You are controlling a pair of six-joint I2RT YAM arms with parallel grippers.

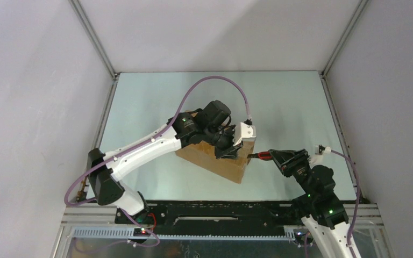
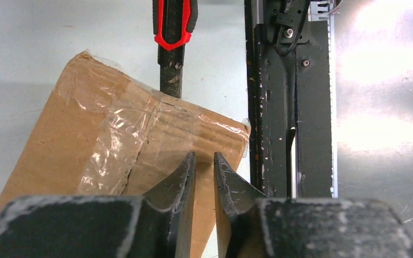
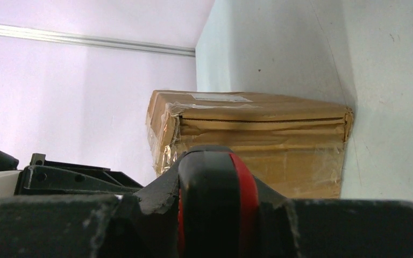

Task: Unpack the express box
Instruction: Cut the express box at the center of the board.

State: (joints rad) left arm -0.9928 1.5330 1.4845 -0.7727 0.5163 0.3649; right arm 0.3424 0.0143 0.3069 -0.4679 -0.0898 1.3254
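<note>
the express box (image 1: 215,159) lay near the middle of the counter (image 1: 150,102), tape (image 2: 113,145) unbroken and nothing unpacked, while the left fingers (image 2: 180,180) hung nearly closed and empty above its right end and the right fingers (image 3: 156,198) gripped a red-handled cutter (image 3: 215,207) against that end.

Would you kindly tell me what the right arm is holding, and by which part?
The right gripper holds a red-and-black cutter by its handle, jaws shut on it; its dark front end reaches to the express box.
</note>
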